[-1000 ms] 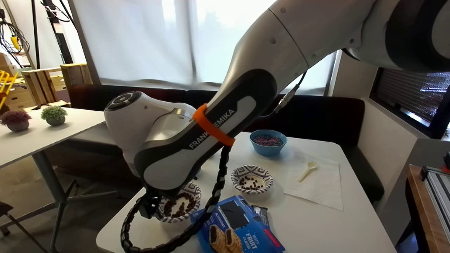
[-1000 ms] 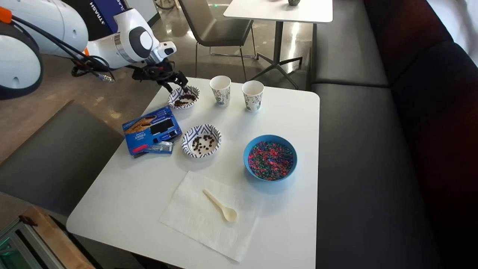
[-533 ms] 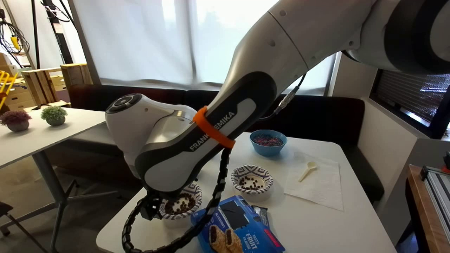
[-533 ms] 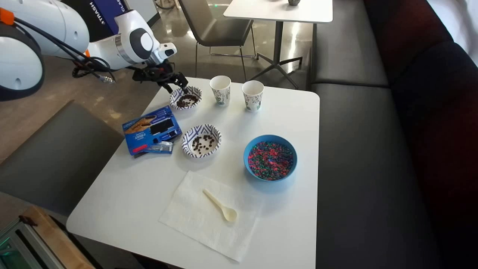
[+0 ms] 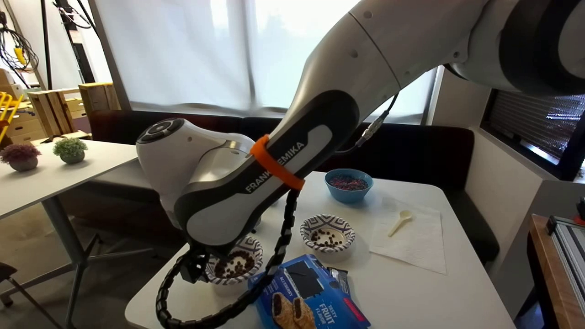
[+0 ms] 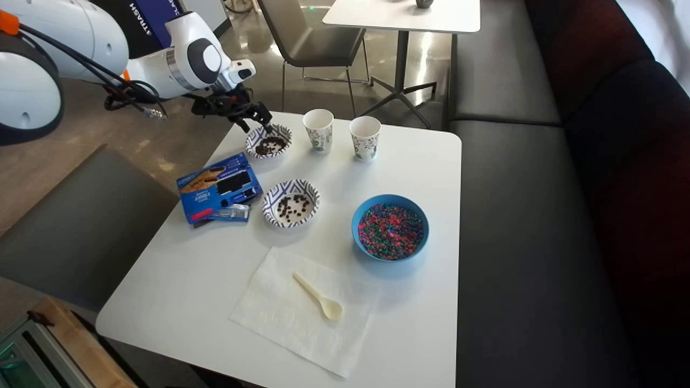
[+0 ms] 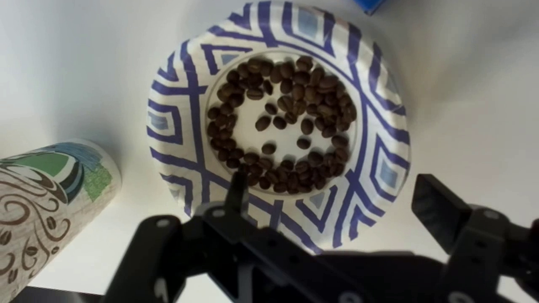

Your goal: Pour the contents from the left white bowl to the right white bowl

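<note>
Compared with a second ago, the left white bowl [image 7: 174, 105] has been shifted slightly toward the paper cups [image 6: 319, 131], while the gripper [image 7: 332, 183] is found almost where it was. In an exterior view the bowl is seen at the far left of the table [image 6: 409, 323], with coffee beans [image 7: 311, 99] gathered mostly in a ring round its floor. The gripper's fingers [image 7: 236, 191] are held well apart: the one on the cups' side is placed over the inside of the bowl, the other beyond the rim. The wall is thus straddled and nothing is clamped; whether the rim is brushed by either finger cannot be told.

This stance is presumably chosen so that the rim can be pinched on the side away from the right white bowl [image 5: 327, 222], with the free lip left facing it for the pour. That bowl is set to the right, holding only scattered beans; since most are found in the left one, the pour is judged still to be done, or done only in part. A measured pinch is called for, as a bowl that looks like paper may flex or slide. The blue box [image 6: 218, 186] is laid just beside both bowls, so a low carry could be caught on it.
</note>
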